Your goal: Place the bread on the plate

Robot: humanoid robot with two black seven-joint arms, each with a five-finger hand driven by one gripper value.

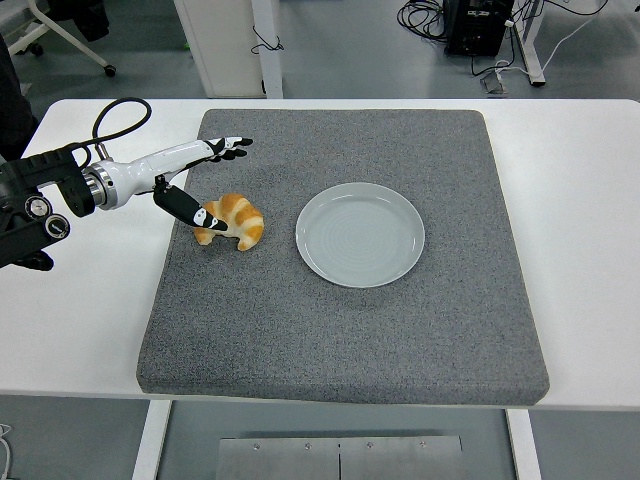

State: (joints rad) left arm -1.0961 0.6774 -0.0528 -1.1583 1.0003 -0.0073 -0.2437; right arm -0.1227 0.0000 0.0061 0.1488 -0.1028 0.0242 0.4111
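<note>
While I watch the head view, this is what I read off.
Left hand: I see it reaching in from the left over the mat's left part, fingers spread and holding nothing; the thumb points down-right with its tip at the bread's left end, where I cannot tell if it touches, and the other fingers stretch out toward the mat's far left corner.
Left arm: I see it lying over the tabletop's left side, a black cable looping above it.
Bread: I see a golden croissant lying on the mat, just left of the plate and apart from it.
Plate: I see a pale round plate on the mat near its middle, nothing on it.
Mat: I see a grey square pad covering the middle of the tabletop.
Tabletop: I see white surface on both sides of the mat.
</note>
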